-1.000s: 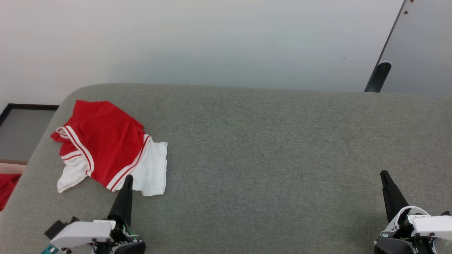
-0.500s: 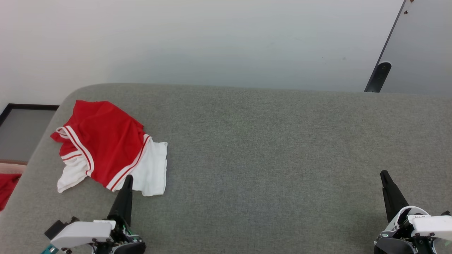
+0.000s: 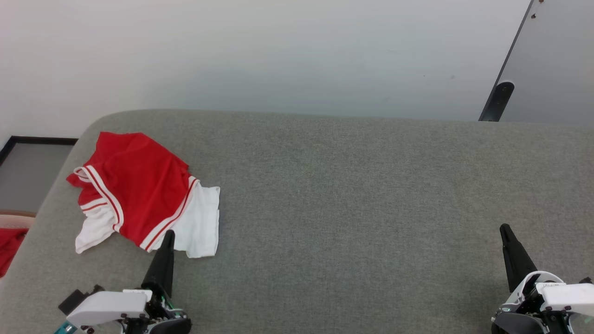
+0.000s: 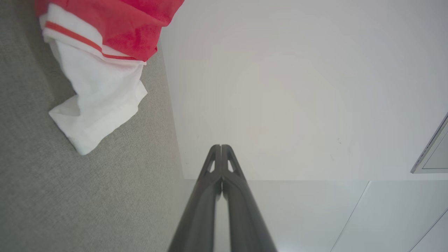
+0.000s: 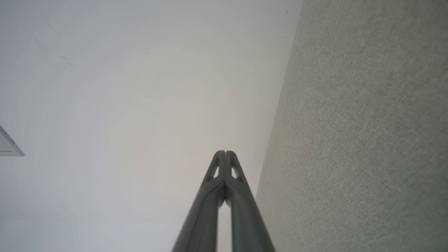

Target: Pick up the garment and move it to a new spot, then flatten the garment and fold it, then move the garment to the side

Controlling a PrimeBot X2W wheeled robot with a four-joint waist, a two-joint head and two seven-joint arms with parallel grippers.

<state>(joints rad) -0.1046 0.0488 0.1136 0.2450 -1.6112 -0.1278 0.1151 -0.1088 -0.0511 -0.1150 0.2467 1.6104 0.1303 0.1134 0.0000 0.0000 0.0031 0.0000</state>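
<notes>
The garment [image 3: 134,185], a red T-shirt with white sleeves and red-white striped trim, lies loosely folded on the far left of the grey table [image 3: 348,195]. One white sleeve and red cloth of the garment [image 4: 98,80] fill the upper left of the left wrist view. My left gripper [image 3: 168,235] is shut and holds nothing, its tip just in front of the shirt's near white sleeve. My left gripper [image 4: 221,147] has its fingertips pressed together. At the lower right my right gripper [image 3: 505,229] is shut and empty, far from the shirt; my right gripper [image 5: 225,153] has its tips touching.
The table's rounded left corner lies close behind the shirt. Off the left edge stand a dark-framed panel [image 3: 28,171] and a bit of red cloth [image 3: 8,248] lower down. A dark post [image 3: 499,99] rises behind the far right edge. A white wall is behind.
</notes>
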